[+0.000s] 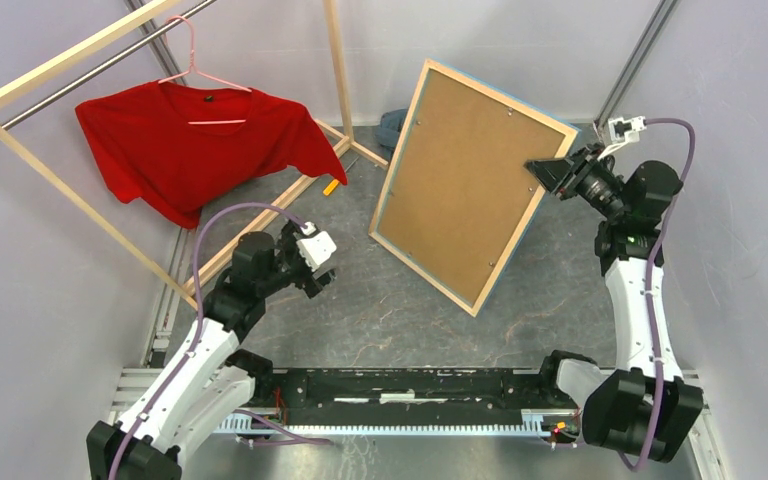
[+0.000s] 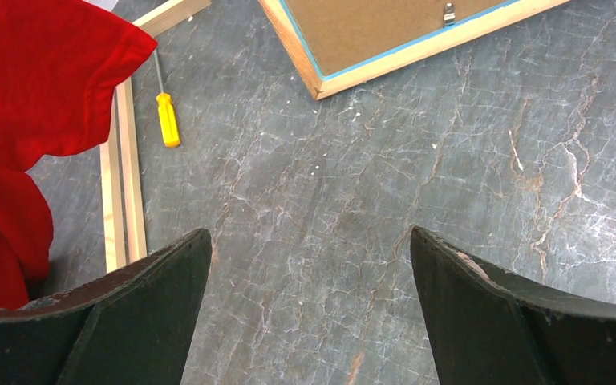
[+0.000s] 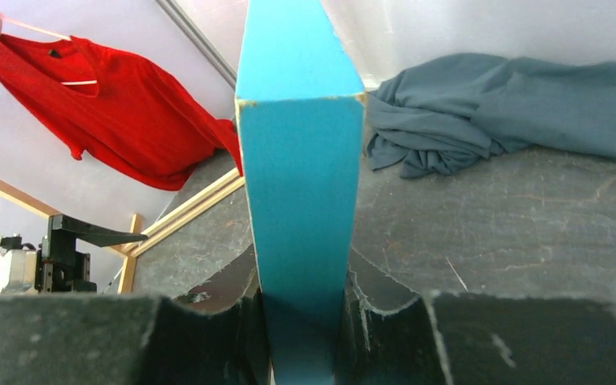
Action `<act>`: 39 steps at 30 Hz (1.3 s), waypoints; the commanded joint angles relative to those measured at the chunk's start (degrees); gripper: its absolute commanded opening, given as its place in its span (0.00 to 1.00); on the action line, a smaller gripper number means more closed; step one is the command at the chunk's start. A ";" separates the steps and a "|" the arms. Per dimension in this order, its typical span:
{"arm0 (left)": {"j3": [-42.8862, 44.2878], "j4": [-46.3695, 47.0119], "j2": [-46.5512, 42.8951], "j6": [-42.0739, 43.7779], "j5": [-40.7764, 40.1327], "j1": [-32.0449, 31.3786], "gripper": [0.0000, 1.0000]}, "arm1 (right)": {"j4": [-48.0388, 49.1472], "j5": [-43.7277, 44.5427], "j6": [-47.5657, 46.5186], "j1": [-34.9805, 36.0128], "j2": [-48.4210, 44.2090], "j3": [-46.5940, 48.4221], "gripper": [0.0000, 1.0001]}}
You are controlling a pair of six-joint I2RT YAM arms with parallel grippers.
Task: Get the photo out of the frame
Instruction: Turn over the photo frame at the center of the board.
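Note:
The frame point(image 1: 508, 262) stands tilted on one corner, its back toward the camera, pale wood edges and a thin blue rim around the brown backing board point(image 1: 460, 185). My right gripper point(image 1: 548, 172) is shut on the frame's right edge; in the right wrist view the blue edge point(image 3: 301, 200) runs up between the jaws. My left gripper point(image 1: 322, 262) is open and empty, low over the table left of the frame; the left wrist view shows the frame's lower corner point(image 2: 345, 68) ahead. The photo is hidden behind the backing board.
A wooden clothes rack point(image 1: 80, 200) with a red shirt point(image 1: 190, 145) on a hanger stands at the back left. A yellow screwdriver point(image 1: 331, 186) lies by the rack's base. A grey-blue cloth point(image 3: 497, 104) lies behind the frame. Walls close in on both sides.

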 commanded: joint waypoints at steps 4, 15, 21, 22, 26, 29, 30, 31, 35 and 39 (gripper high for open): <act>1.51 3.61 3.41 -2.10 4.10 0.29 1.00 | 6.90 -6.54 -2.39 -5.83 2.55 -5.64 0.00; 18.63 14.19 28.96 -13.71 11.43 0.25 1.00 | 0.53 -4.91 -13.98 -8.55 2.49 -8.83 0.00; 30.49 19.35 45.91 -22.54 18.33 0.27 1.00 | -0.30 -3.86 -16.53 -9.43 2.65 -10.08 0.00; 31.98 19.96 47.84 -23.20 18.77 0.33 1.00 | -0.36 -3.91 -16.77 -9.71 2.58 -10.18 0.00; 36.17 21.55 55.18 -24.40 22.20 0.24 1.00 | -0.81 -4.11 -17.94 -10.23 2.00 -10.49 0.00; 38.93 22.46 59.64 -25.46 25.01 0.17 1.00 | -0.80 -3.90 -18.42 -10.38 1.56 -10.79 0.00; 39.60 22.88 60.91 -26.39 26.21 0.19 1.00 | -0.80 -3.78 -18.58 -10.52 1.44 -10.89 0.00; 40.14 23.36 62.19 -27.14 27.29 0.19 1.00 | -0.80 -3.72 -18.71 -10.52 1.37 -10.89 0.00; 42.07 24.18 66.17 -30.85 30.53 0.21 1.00 | -0.88 -3.65 -19.27 -10.67 1.63 -11.02 0.00; 41.20 24.94 67.82 -32.93 31.91 0.21 1.00 | -0.80 -3.41 -19.41 -10.76 2.03 -11.24 0.00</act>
